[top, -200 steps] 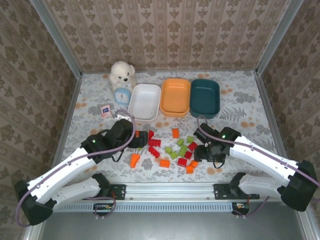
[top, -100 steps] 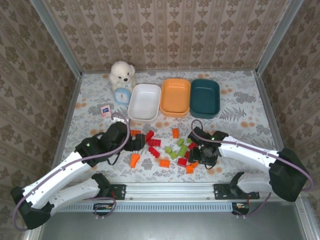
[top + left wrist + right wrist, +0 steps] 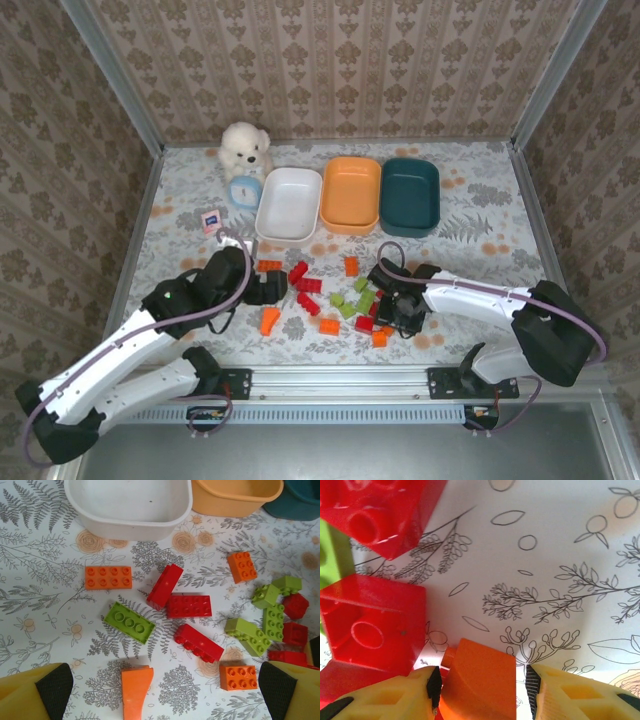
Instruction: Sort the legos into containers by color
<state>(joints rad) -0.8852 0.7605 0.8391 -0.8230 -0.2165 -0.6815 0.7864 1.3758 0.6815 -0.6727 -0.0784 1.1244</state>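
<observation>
Legos (image 3: pixel 335 295) lie scattered on the table (image 3: pixel 480 230) as the right gripper (image 3: pixel 482 687), mid-pickup, straddles an orange brick (image 3: pixel 480 677), clamped or not I cannot tell, the left gripper (image 3: pixel 162 685) spread wide; next, probably, a firm pinch and lift.

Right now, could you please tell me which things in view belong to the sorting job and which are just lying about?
Job: legos, white dish, orange dish, teal dish.
Lying about: white plush toy, blue clock, small card.
</observation>
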